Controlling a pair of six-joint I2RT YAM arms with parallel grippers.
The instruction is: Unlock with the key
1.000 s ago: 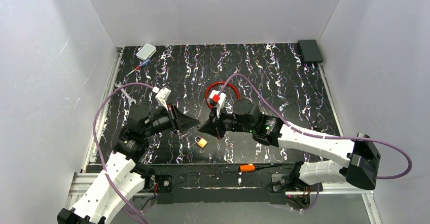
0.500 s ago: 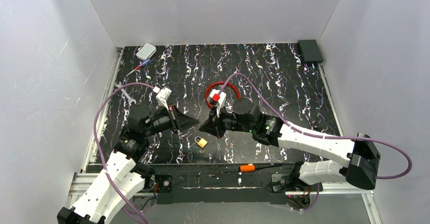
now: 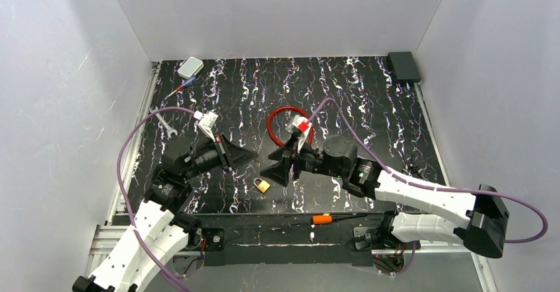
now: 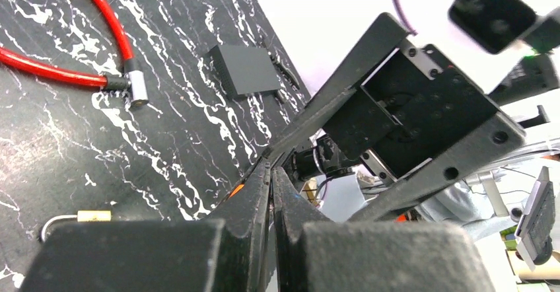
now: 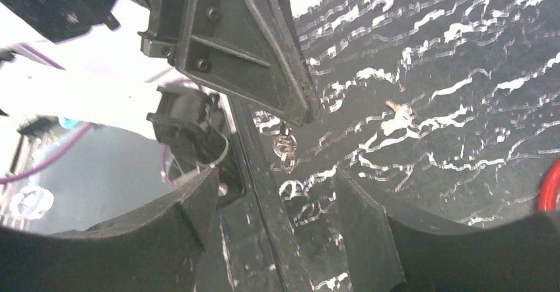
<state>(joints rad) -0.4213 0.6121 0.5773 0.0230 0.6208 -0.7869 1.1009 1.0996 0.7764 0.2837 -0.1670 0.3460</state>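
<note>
Over the black marbled table (image 3: pixel 396 120), the left gripper (image 3: pixel 255 155) is pinching the key (image 5: pixel 285 150) near the padlock (image 3: pixel 263 185), the right gripper (image 3: pixel 266 175) is hovering spread, with taking that key likely coming next.

We're seeing black marbled table (image 3: pixel 370 123) carrying brass padlock (image 3: pixel 263 185) btm center, red cable loop (image 3: pixel 270 128) mid-frame, wrench (image 3: pixel 163 121) left, grey box (image 3: pixel 190 67) upper left.

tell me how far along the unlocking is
Done: the left pincer is shut on the tiny silvery metal key, which dangles from its tips. In hand: the open right pincer faces it. Left: the small brass padlock lies on the black mat, no key in it, held by neither.
</note>
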